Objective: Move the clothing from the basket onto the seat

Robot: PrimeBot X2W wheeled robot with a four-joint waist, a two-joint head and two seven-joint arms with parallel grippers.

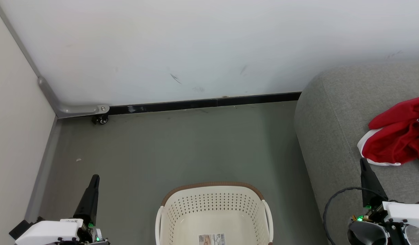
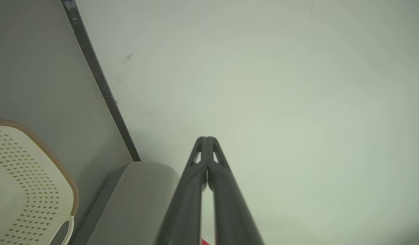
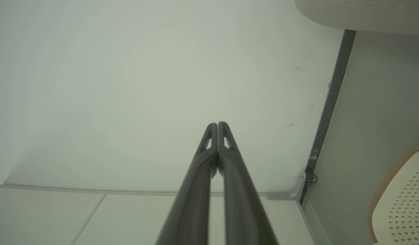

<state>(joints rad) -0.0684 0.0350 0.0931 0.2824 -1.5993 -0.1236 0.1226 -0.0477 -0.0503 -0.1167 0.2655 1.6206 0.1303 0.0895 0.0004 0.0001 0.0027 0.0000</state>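
Head view: the clothing [image 1: 398, 136] is lying bunched on the seat [image 1: 332, 136], apart from the basket [image 1: 212, 204] standing on the floor [image 1: 178, 146]. Left wrist view: the left gripper [image 2: 206, 139] is holding its jaws together. Right wrist view: the right gripper [image 3: 217, 124] is holding its jaws together.

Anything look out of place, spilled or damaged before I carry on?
Nothing serious. The clothing lies crumpled on the seat, none visible on the floor. The basket stands upright, what shows of its inside bare except a sticker. Minor: dark scuffs on the wall and a small pale scrap on the floor.
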